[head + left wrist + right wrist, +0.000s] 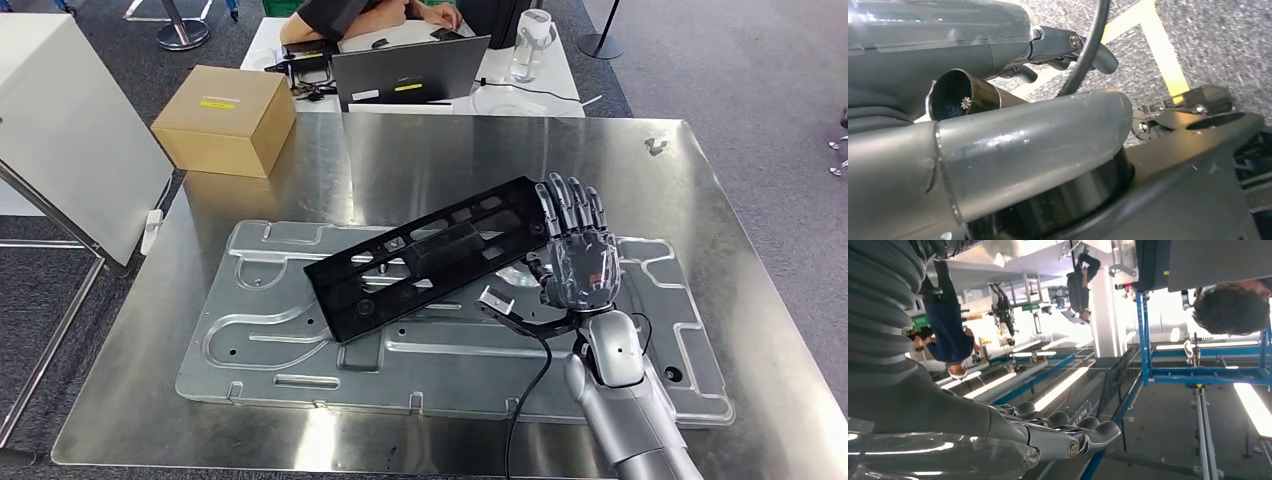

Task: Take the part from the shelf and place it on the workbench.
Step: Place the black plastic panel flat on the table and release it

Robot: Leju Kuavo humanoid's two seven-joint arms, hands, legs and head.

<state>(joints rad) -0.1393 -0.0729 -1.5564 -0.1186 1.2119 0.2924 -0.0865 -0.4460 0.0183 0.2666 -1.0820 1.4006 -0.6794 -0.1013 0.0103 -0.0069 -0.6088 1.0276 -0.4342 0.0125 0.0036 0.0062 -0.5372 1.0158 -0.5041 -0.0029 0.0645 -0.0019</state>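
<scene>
Pictured on the steel worktop [700,180], left to right from the black part: a cardboard box [226,118] at the far left corner, a ribbed grey metal plate [300,340] lying flat beneath the part, then the black part [430,255] itself, long and slotted, resting on that plate. Ran on a diagonal, near-left end to far-right end, long axis aimed at the right robot hand [578,255]. Lay immediately left of that robot hand, far-right end reaching the fingers [565,205]; contact or a narrow gap could not be told apart from the head view. Fingers extended and fanned, pointing upward over the plate, nothing visibly pinched or clasped; seen in the right wrist view [1068,437] with fingertips straight and free. Judged the nearer of the two by far. Left robot hand [1068,47] seen in its wrist view hanging over the carpeted floor, well away from the part, fingers open and extended, holding nothing. Judged already delivered, with only withdrawal left.
</scene>
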